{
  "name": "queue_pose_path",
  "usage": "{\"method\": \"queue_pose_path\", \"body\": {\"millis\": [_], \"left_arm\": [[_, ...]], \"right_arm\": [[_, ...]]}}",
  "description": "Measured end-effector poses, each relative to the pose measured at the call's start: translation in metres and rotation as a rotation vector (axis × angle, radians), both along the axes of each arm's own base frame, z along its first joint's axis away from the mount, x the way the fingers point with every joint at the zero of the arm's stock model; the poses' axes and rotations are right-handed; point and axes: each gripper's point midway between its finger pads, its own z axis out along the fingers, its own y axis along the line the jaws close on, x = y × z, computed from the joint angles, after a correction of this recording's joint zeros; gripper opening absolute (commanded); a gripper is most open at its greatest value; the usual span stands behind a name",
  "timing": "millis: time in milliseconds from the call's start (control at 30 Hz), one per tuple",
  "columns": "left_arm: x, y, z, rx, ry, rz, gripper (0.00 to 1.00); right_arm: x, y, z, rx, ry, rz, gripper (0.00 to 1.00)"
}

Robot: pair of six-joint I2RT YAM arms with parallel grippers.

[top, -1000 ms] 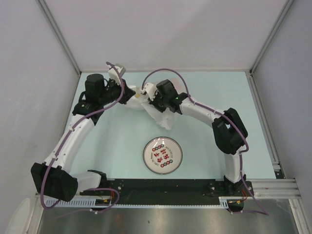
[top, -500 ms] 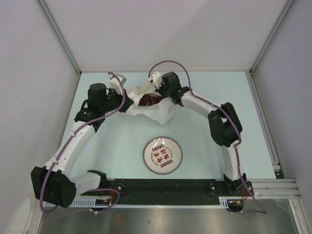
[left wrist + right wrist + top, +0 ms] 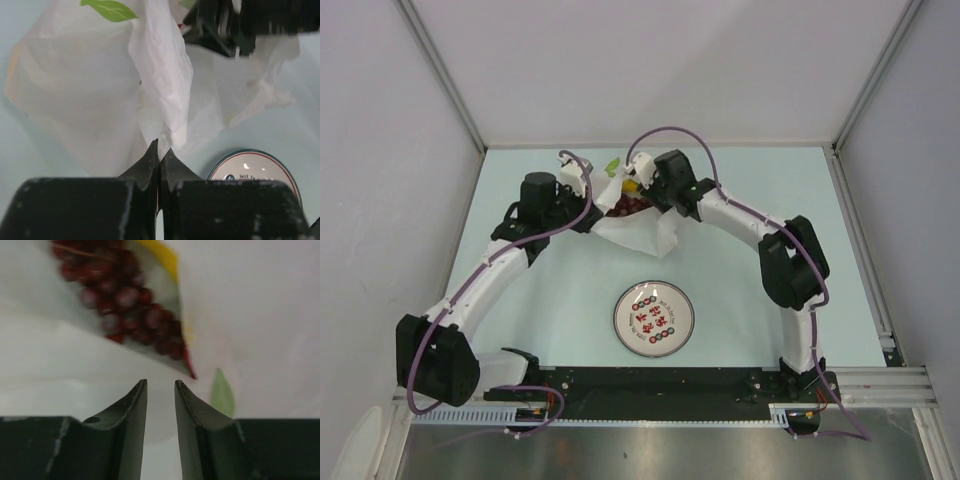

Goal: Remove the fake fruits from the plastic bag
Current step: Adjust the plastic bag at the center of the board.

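The plastic bag lies crumpled on the table between my two grippers. Its mouth gapes and shows the dark red grapes; a yellow patch and a green leaf are printed on the film. My left gripper is shut on a fold of the bag; its tips pinch the white film. My right gripper hovers over the bag mouth, its jaws a little apart with nothing between them. Just beyond them lie the grapes, a yellow patch and a leaf printed on the film.
The round white plate with red marks sits nearer the arm bases, in front of the bag; its rim shows in the left wrist view. Grey walls close in the table at the left, back and right.
My left gripper has moved down. The right gripper has shifted toward the back. The bag mouth has opened, exposing grapes.
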Motion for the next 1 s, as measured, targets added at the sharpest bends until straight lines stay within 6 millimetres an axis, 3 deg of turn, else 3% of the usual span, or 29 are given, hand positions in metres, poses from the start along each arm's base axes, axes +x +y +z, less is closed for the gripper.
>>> {"method": "queue_pose_path", "body": {"millis": [100,267,367,533,600,733,867,1000], "left_arm": [[0.006,-0.003,0.013,-0.035,-0.022,0.015,0.0],[0.012,-0.007,0.025,-0.076,-0.022,0.031,0.0],[0.016,-0.01,0.036,-0.103,-0.029,0.039,0.0],[0.017,-0.016,0.046,-0.139,-0.038,0.025,0.0],[0.016,-0.016,0.046,-0.14,-0.038,0.022,0.0],[0.017,-0.016,0.045,-0.141,-0.043,0.024,0.01],[0.016,-0.014,0.039,-0.136,-0.032,0.027,0.0],[0.015,-0.014,0.035,-0.131,-0.02,0.029,0.0]], "right_arm": [[-0.043,0.033,0.003,0.024,0.039,0.097,0.31],[-0.049,0.041,-0.004,0.025,0.055,0.091,0.26],[-0.053,0.033,-0.023,0.0,0.095,0.062,0.25],[-0.089,-0.006,-0.076,-0.12,0.269,0.022,0.22],[-0.095,-0.013,-0.081,-0.135,0.302,0.007,0.22],[-0.083,-0.006,-0.061,-0.103,0.276,-0.003,0.22],[-0.052,0.019,-0.011,-0.012,0.17,0.006,0.21],[-0.031,0.041,0.009,0.052,0.106,0.027,0.2]]}}
